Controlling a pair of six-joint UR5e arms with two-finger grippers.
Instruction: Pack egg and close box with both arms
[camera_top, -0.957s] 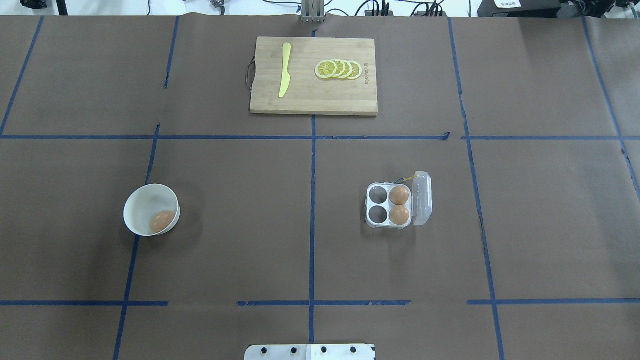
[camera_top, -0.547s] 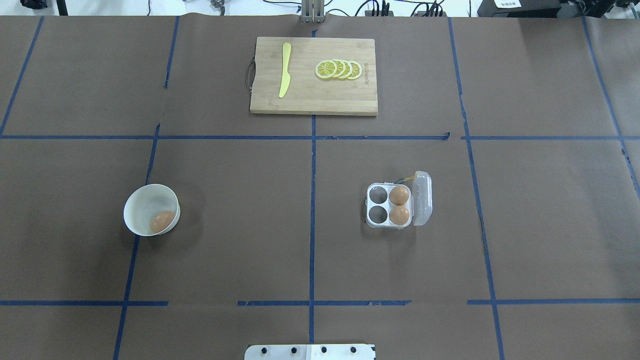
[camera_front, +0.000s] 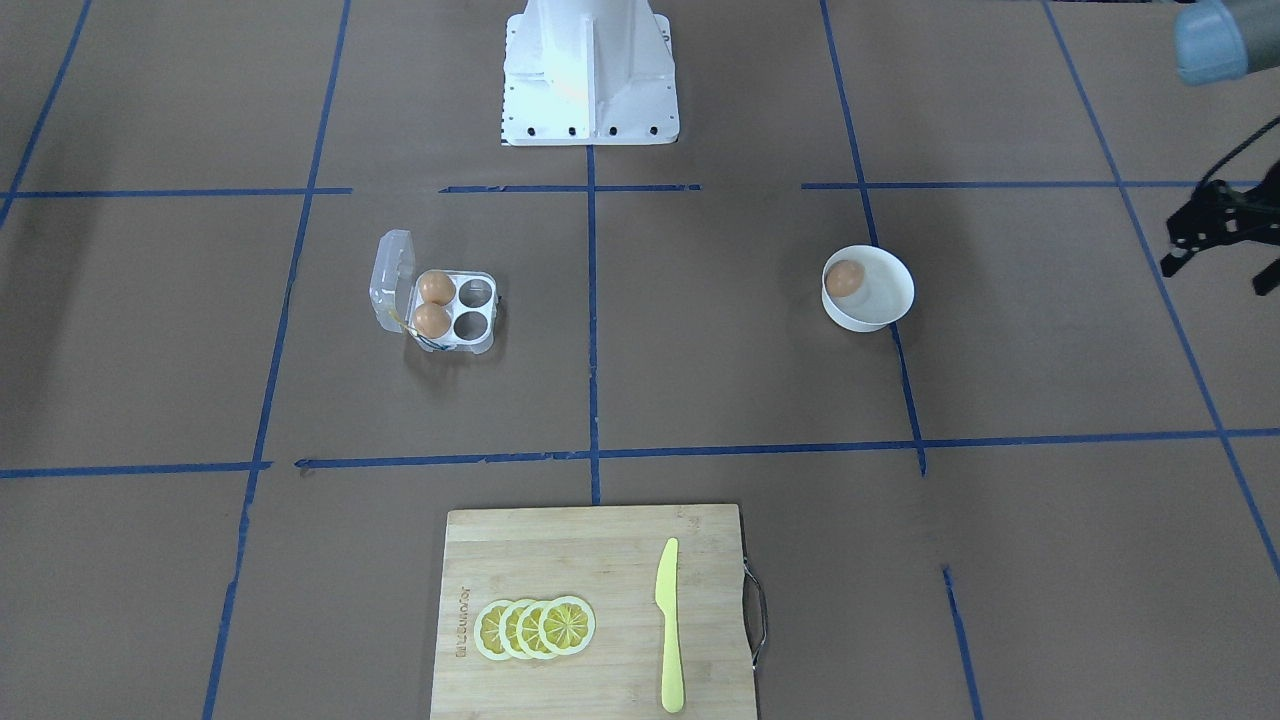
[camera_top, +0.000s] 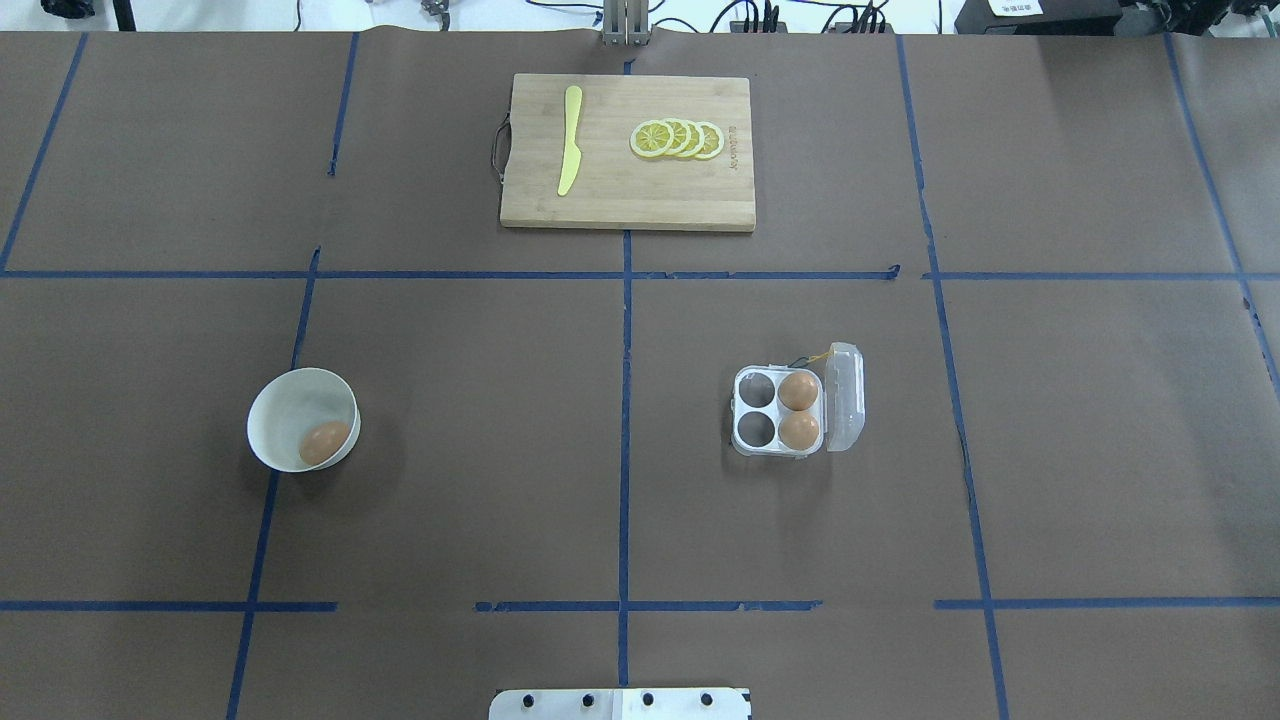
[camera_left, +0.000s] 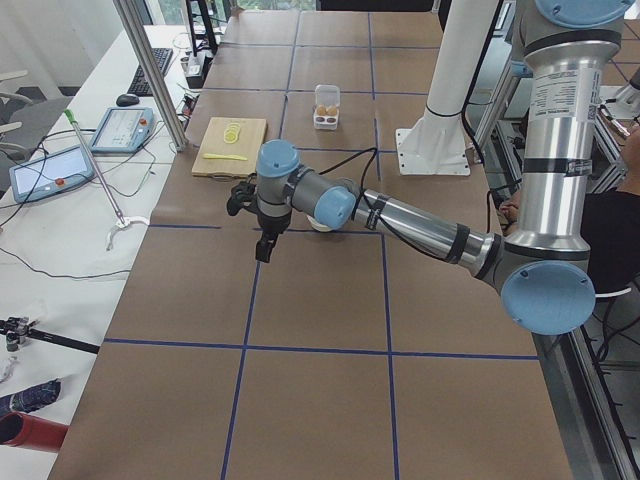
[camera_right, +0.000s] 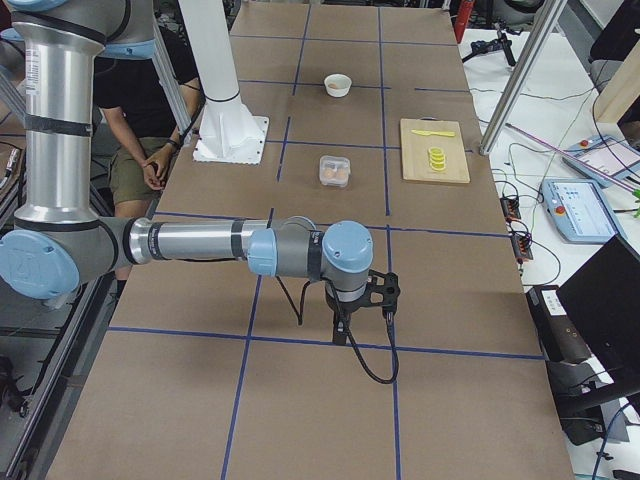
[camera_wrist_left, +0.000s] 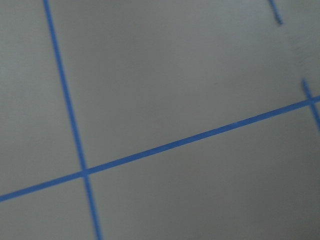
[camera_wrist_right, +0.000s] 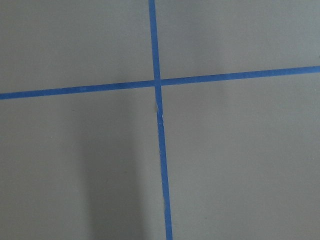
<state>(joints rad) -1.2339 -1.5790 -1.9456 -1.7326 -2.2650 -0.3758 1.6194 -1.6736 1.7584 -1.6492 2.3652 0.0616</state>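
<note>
The egg (camera_top: 323, 441) lies in a round white bowl (camera_top: 268, 405) on the table's left half; it also shows in the front view (camera_front: 845, 278). The box (camera_top: 778, 451) stands open right of centre, its lid (camera_top: 845, 395) upright on the right side. Two brown eggs (camera_top: 798, 391) fill its right cups; the two left cups are empty. My left gripper (camera_front: 1212, 280) hangs far out to the left of the bowl, fingertips apart and empty. My right gripper (camera_right: 345, 335) shows only in the right side view, far from the box; it is open and empty.
A wooden cutting board (camera_top: 640, 200) with a yellow knife (camera_top: 570, 150) and lemon slices (camera_top: 678, 138) lies at the far middle. The white pedestal (camera_front: 590, 70) stands at the robot's edge. A seated person (camera_right: 150, 150) is beside the table.
</note>
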